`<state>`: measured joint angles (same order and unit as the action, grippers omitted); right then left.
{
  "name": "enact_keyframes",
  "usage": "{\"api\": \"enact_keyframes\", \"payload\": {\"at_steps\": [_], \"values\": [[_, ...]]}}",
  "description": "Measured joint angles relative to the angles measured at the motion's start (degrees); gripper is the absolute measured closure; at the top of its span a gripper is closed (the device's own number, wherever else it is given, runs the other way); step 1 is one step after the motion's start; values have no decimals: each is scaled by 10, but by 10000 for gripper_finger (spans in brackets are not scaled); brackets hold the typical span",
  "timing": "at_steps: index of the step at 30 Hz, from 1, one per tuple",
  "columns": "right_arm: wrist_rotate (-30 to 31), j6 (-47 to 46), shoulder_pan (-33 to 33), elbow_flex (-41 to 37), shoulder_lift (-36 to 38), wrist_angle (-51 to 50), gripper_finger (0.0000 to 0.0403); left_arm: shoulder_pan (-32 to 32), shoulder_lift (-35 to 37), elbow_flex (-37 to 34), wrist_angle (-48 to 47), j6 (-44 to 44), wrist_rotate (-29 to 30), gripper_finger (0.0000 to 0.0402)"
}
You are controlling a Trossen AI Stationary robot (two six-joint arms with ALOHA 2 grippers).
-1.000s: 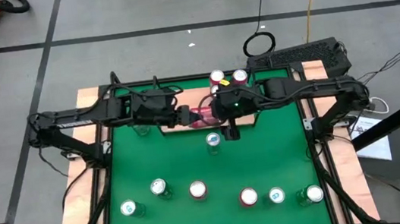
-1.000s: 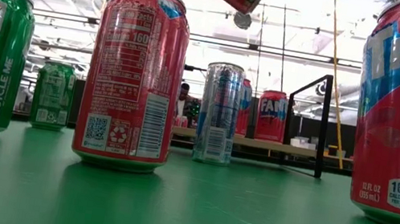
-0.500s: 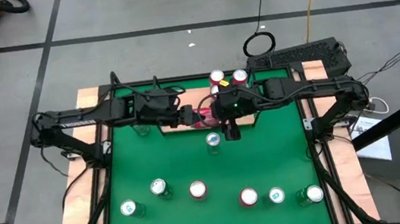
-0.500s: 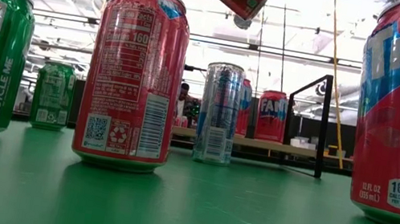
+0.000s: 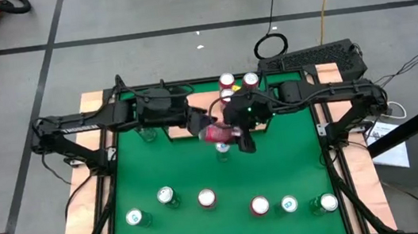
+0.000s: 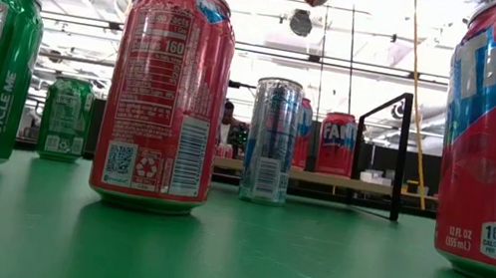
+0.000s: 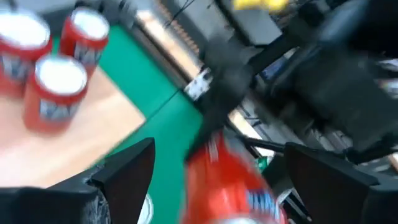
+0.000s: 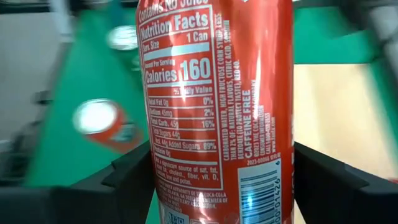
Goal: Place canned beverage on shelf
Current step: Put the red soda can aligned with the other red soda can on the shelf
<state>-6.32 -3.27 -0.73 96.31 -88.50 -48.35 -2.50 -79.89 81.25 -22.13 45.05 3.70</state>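
Near the green table's (image 5: 280, 172) back edge, beside the shelf (image 5: 182, 128), the right gripper (image 5: 231, 134) clamped a red can (image 5: 217, 133); the left gripper (image 5: 196, 122) stood wide beside it.

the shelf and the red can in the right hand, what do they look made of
The shelf looks like pale unfinished wood, matte with faint grain, edged by a thin black rail that is probably painted metal. The red can held in the right hand looks like thin aluminium under a glossy printed coating: the smooth curved wall carries sharp nutrition print and shows a soft sheen.
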Motion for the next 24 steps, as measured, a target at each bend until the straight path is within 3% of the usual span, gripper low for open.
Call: {"api": "enact_keyframes", "payload": {"at_steps": [6,12,24], "values": [[-100,-51,-9,-1,11,-4,111,2,9,0,70,-116,-2,47],[-188,-91,-36,-1,33,4,111,14,25,0,81,-212,-3,47],[-376,-96,-95,0,53,6,112,54,48,0,146,-250,-2,46]]}}
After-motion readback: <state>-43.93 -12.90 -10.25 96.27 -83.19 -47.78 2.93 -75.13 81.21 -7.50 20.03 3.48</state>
